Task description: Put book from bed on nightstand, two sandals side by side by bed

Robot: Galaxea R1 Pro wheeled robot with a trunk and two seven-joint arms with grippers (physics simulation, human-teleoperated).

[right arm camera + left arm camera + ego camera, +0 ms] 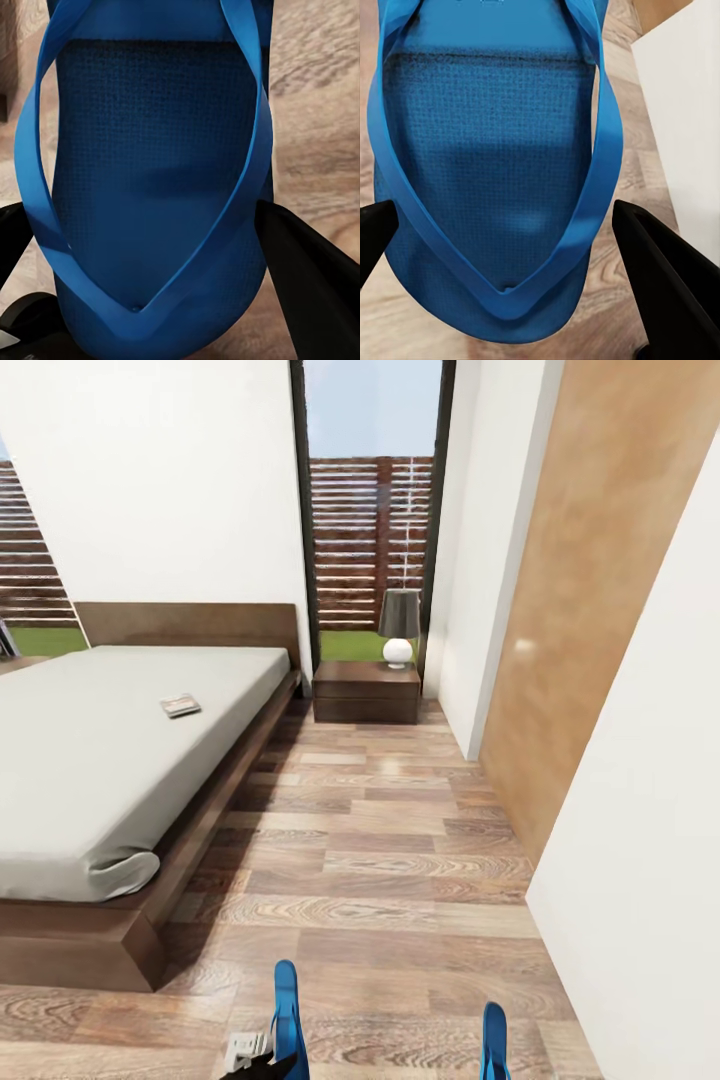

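Both grippers, left [502,225] and right [142,232], seem clamped on a sandal [495,135] each [150,150]; floppy, light, best pinched by the sole. Book [180,706] sits on bed [90,760].

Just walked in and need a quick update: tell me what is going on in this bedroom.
The robot faces into the room with a blue sandal in each end effector: the left end effector has its fingers on either side of the left sandal, the right end effector likewise on the right sandal. The book lies on the bed, not yet moved. The nightstand by the window carries a lamp.
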